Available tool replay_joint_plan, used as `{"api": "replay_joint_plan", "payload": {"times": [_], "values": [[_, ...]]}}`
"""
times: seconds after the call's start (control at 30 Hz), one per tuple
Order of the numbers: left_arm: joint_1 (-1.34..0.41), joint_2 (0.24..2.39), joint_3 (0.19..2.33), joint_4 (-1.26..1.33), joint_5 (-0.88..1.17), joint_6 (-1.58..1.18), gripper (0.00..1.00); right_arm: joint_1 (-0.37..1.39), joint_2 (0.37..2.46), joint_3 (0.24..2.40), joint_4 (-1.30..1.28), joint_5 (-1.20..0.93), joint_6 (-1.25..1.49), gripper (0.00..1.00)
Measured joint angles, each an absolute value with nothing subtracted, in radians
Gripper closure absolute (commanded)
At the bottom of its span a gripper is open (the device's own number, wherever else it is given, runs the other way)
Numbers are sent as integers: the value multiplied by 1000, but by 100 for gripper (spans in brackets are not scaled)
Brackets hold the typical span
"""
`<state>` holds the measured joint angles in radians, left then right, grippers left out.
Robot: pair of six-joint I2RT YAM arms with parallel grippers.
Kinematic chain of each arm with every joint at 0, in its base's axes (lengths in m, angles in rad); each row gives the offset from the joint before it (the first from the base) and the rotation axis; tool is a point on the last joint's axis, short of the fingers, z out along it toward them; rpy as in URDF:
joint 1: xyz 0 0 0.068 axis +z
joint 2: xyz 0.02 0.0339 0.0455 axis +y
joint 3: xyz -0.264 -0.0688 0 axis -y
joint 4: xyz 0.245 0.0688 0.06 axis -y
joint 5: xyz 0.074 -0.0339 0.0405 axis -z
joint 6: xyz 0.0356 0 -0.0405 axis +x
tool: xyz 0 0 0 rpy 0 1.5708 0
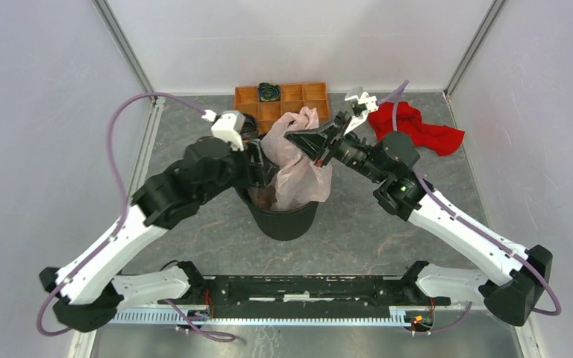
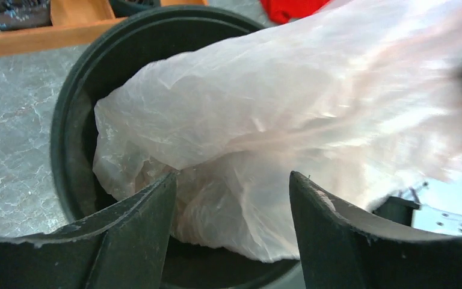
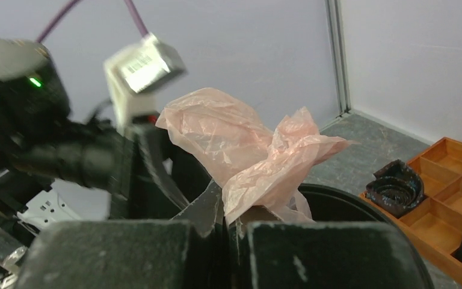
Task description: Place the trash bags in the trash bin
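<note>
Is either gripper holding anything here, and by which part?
Right gripper pinches the pink trash bag by a crumpled upper fold; left gripper is open, holding nothing.

Table (image 1: pixel 194 246) is a grey, marble-patterned slab with white walls on three sides. Sitting on it: black trash bin (image 1: pixel 283 220) upright near the middle, orange compartment tray (image 1: pixel 246 97) flat along the back edge behind the bin, and a crumpled red cloth (image 1: pixel 418 128) at back right, off the tray's right end and apart from it. A black mounting bar (image 1: pixel 306 287) runs along the near edge, well apart from the bin.
</note>
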<state>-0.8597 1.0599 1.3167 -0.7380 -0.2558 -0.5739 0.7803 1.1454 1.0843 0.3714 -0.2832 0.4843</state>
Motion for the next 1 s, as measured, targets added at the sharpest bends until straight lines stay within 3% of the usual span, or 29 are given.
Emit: {"api": "replay_joint_plan", "payload": {"times": [0.3, 0.53, 0.83, 1.0], "values": [[-860, 871, 1354, -880, -378, -557, 19, 830, 1247, 1084, 291, -288, 448, 99], [-860, 878, 1228, -969, -551, -603, 26, 838, 1298, 1070, 195, -238, 438, 99], [-860, 893, 1117, -802, -425, -611, 44, 838, 1122, 989, 178, -145, 421, 99], [-860, 979, 1113, -701, -303, -612, 48, 838, 1062, 955, 176, -110, 413, 99]]}}
